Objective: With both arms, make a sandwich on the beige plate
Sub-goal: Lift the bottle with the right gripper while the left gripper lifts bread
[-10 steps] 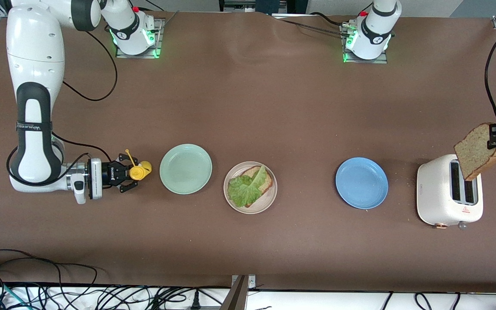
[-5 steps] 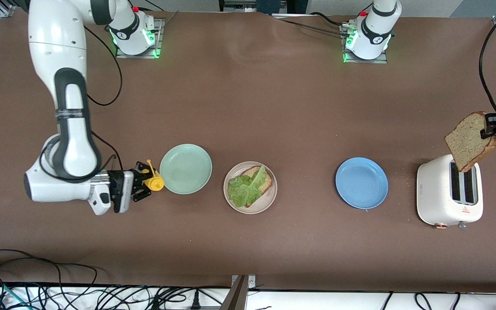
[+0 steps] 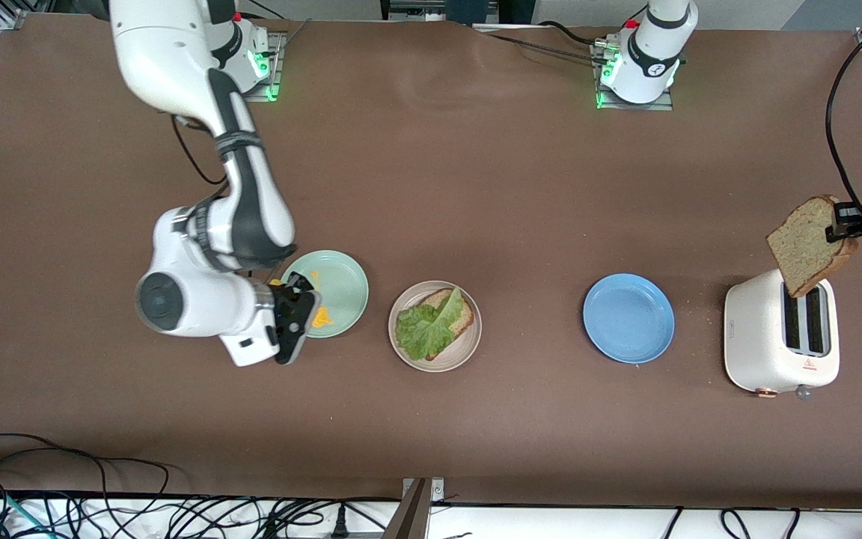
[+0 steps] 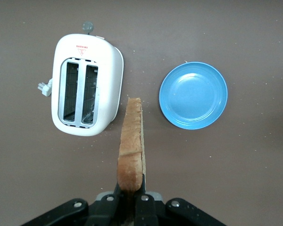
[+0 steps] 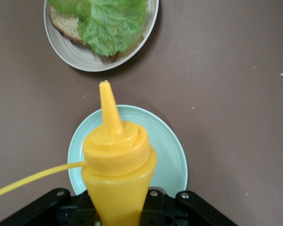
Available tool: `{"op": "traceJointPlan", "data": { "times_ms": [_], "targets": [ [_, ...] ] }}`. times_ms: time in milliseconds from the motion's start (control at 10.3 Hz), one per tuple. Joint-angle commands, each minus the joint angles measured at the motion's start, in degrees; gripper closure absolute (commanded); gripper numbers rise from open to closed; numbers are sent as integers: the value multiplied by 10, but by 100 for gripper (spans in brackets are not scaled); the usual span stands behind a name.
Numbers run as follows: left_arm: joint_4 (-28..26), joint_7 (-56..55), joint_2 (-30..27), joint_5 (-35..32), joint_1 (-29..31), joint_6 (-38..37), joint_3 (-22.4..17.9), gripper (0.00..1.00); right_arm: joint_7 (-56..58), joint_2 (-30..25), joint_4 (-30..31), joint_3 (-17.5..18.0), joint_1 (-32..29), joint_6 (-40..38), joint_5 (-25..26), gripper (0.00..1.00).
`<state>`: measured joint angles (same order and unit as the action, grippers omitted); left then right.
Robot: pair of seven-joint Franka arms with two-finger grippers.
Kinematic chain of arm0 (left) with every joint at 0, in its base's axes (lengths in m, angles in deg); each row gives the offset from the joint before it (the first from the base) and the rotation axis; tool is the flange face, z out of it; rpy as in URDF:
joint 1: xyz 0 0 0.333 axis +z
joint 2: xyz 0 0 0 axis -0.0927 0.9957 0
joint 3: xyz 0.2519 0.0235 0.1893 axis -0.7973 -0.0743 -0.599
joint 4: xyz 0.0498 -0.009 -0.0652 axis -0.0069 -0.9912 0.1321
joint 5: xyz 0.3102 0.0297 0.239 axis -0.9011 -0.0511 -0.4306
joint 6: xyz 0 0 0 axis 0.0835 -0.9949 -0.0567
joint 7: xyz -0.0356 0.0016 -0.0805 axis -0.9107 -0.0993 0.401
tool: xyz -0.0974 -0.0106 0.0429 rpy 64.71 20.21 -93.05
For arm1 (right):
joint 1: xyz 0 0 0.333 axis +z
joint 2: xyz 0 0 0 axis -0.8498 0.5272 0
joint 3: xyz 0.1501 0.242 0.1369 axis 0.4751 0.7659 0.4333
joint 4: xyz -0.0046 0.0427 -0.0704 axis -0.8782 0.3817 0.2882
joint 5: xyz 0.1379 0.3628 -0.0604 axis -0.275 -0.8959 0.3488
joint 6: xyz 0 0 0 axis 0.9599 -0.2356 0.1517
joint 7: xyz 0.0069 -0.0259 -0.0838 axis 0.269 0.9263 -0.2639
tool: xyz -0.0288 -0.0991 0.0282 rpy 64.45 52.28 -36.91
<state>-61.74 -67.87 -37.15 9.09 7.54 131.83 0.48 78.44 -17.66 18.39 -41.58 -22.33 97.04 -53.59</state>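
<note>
The beige plate [image 3: 455, 359] holds one brown bread slice [image 3: 462, 317] with a ruffled green lettuce leaf [image 3: 422, 331] lying on it; the plate [image 5: 80, 59] and lettuce [image 5: 111, 21] also show in the right wrist view. My left gripper [image 3: 846, 221] is shut on a second bread slice [image 3: 807, 245], which hangs on edge in the air over the toaster [image 3: 764, 337]. The left wrist view shows that slice [image 4: 131, 150] clamped in the gripper [image 4: 130, 200]. My right gripper [image 3: 302, 313] is shut on a yellow squeeze bottle [image 5: 117, 174] over the mint-green plate [image 3: 343, 278], nozzle toward the beige plate.
A blue plate [image 3: 628, 318] lies bare between the beige plate and the white two-slot toaster [image 4: 87, 92], whose slots show nothing inside. The mint-green plate [image 5: 172, 155] lies beside the beige plate toward the right arm's end. Cables run along the table edge nearest the front camera.
My right arm has swung the yellow bottle from just beside the mint-green plate to over it. My left gripper has lifted the bread slice a little higher above the toaster.
</note>
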Motion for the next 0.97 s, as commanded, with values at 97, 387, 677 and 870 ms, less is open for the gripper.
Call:
{"op": "traceJointPlan", "data": {
  "times_ms": [97,387,677,870],
  "targets": [
    [-1,-8,-4,21,2,-4,0,96,-87,0,-14,-7,56,-2,123,100],
    [-1,-23,-1,21,0,-4,0,96,-124,1,-14,-6,104,-2,260,100],
    [-1,-23,0,21,0,-4,0,96,-182,8,-14,-5,176,-2,433,100],
    [-1,-23,0,22,0,-4,0,96,-231,16,-14,-3,218,-4,525,100]
  ]
}}
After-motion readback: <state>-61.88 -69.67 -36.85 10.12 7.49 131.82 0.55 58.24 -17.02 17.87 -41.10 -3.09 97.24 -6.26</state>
